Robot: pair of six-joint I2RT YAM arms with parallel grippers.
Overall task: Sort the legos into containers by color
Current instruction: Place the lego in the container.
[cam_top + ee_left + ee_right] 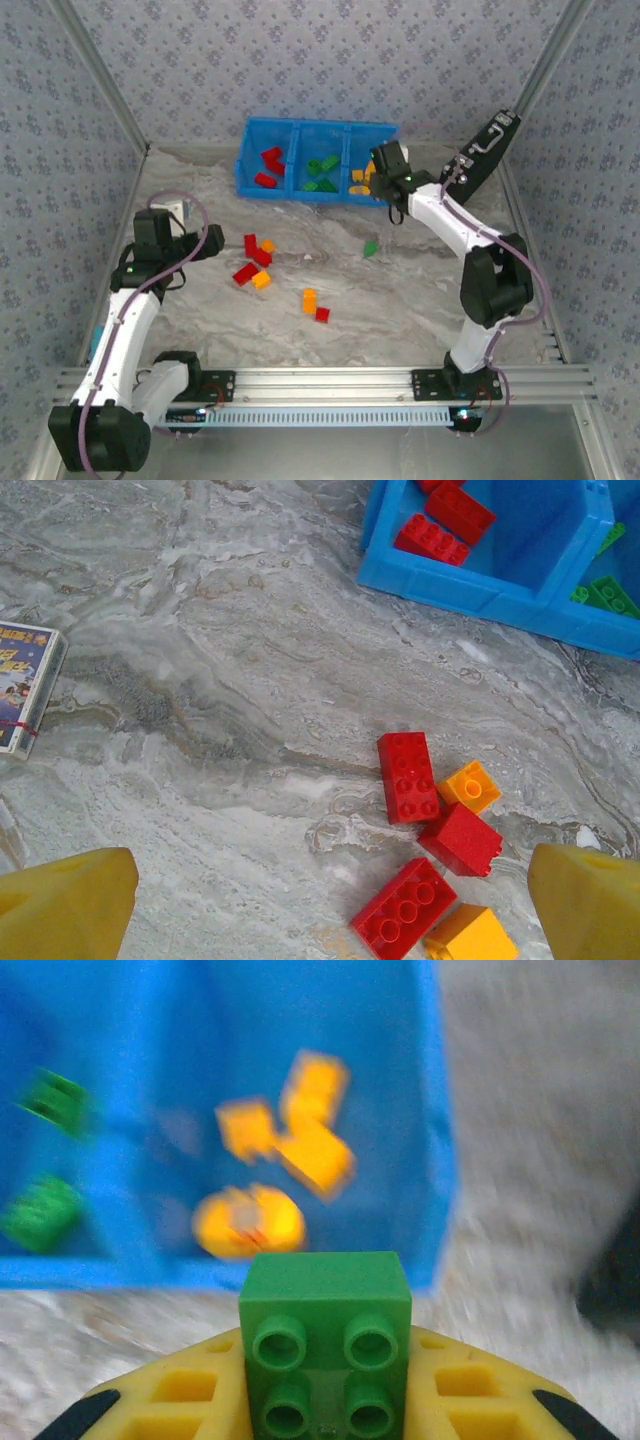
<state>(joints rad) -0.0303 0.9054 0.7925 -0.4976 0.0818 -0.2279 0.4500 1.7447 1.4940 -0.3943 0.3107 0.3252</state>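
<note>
Pincer on right (388, 170) clamps small green plastic brick (325, 1340) beside blue three-compartment plastic bin (290, 190), for sorting I'd guess; left pincer (325, 900) wide open, empty.

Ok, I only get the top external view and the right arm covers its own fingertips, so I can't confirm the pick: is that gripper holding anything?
Observer: Yes, the right gripper is shut on a green two-by-two lego, studs toward its camera.
Operator: What's ahead of it?
Observer: The blue bin, its compartment of orange-yellow legos.
Operator: And the left?
Observer: The left gripper is open over red legos on the table.
</note>
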